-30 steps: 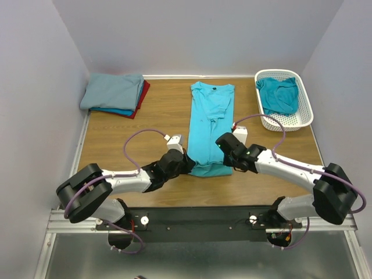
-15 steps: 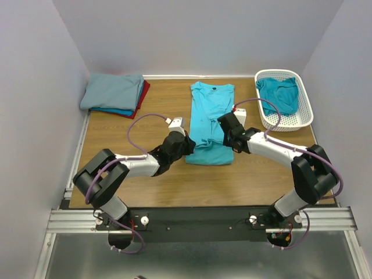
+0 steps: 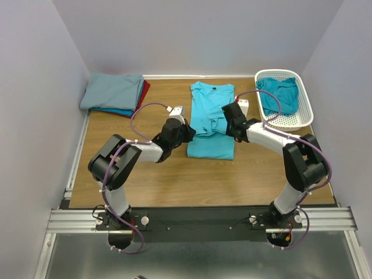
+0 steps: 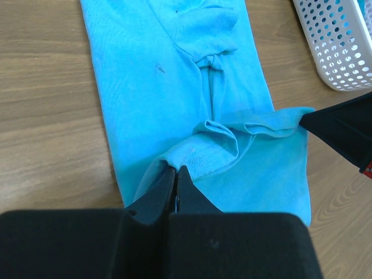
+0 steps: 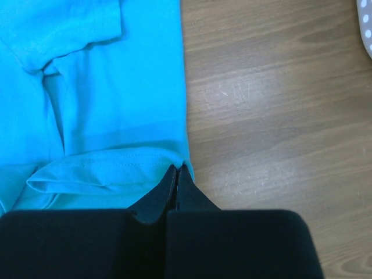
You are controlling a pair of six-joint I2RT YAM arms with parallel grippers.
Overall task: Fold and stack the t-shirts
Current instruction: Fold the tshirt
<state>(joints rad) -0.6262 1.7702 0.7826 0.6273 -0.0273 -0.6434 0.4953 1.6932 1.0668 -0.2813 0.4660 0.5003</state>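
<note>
The bright turquoise t-shirt [image 3: 212, 110] lies lengthwise at the table's middle, collar to the back. Its near hem is doubled over onto the body. My left gripper [image 3: 187, 132] is shut on the hem's left corner, seen in the left wrist view [image 4: 175, 170] pinching a fold of the shirt [image 4: 151, 87]. My right gripper [image 3: 228, 124] is shut on the hem's right corner, seen in the right wrist view [image 5: 176, 168] at the edge of the shirt [image 5: 116, 87]. The right gripper's black tip also shows in the left wrist view [image 4: 343, 125].
A stack of folded tees [image 3: 115, 93], grey-blue on top with red and blue beneath, sits at the back left. A white lattice basket [image 3: 290, 121] at the back right holds a deeper teal tee [image 3: 279, 94]. The basket also shows in the left wrist view [image 4: 343, 52].
Both grippers have moved away from the table's near edge toward the back, carrying the turquoise shirt's bottom hem up over its body. The shirt now looks shorter.
</note>
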